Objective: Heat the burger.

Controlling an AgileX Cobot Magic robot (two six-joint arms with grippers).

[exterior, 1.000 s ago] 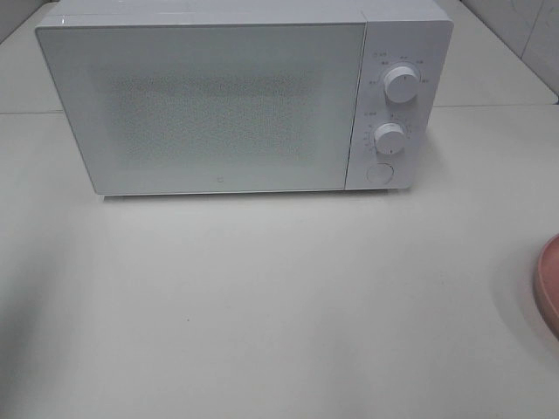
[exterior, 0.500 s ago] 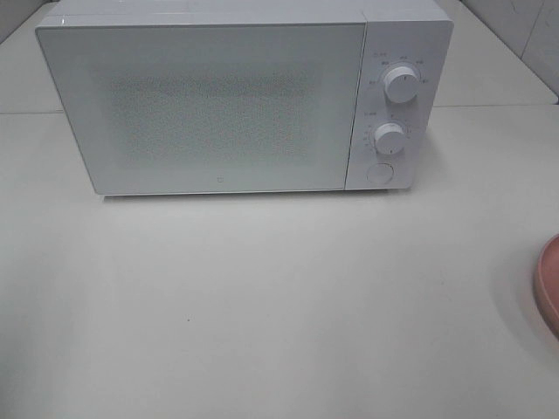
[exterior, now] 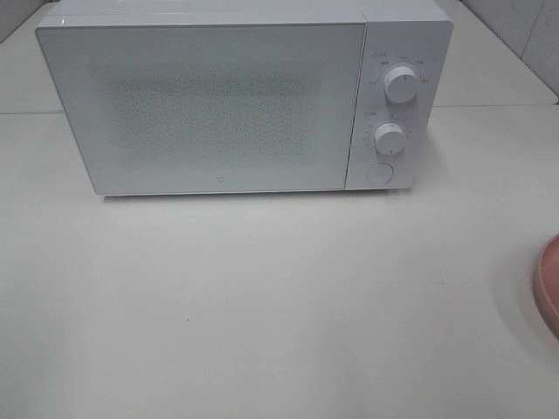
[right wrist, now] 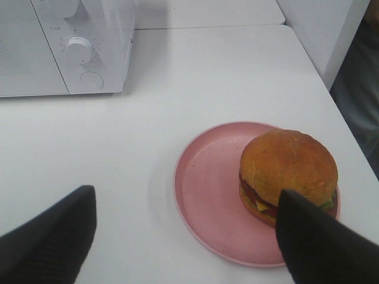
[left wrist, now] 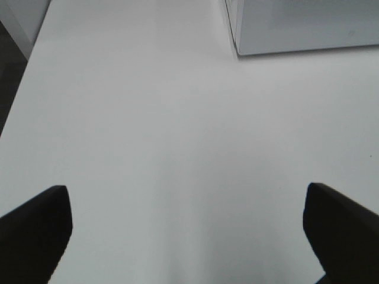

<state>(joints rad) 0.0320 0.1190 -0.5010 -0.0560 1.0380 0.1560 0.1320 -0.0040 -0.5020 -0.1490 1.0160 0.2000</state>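
The burger (right wrist: 288, 167), a golden-brown bun over red and green layers, sits on the right side of a round pink plate (right wrist: 210, 189). My right gripper (right wrist: 186, 242) hovers open above the near part of that plate, one dark finger (right wrist: 317, 242) in front of the burger's edge. In the high view only a sliver of the pink plate (exterior: 548, 284) shows at the right edge, and neither arm appears. The white microwave (exterior: 236, 100) stands shut at the back. My left gripper (left wrist: 189, 228) is open over bare table, with the microwave's corner (left wrist: 302, 26) ahead of it.
The microwave has two knobs (exterior: 400, 85) and a round button (exterior: 378, 172) on its right panel. The white table's edge (right wrist: 349, 118) runs close to the right of the plate. A dark gap (left wrist: 12, 65) lies beyond the table's left edge.
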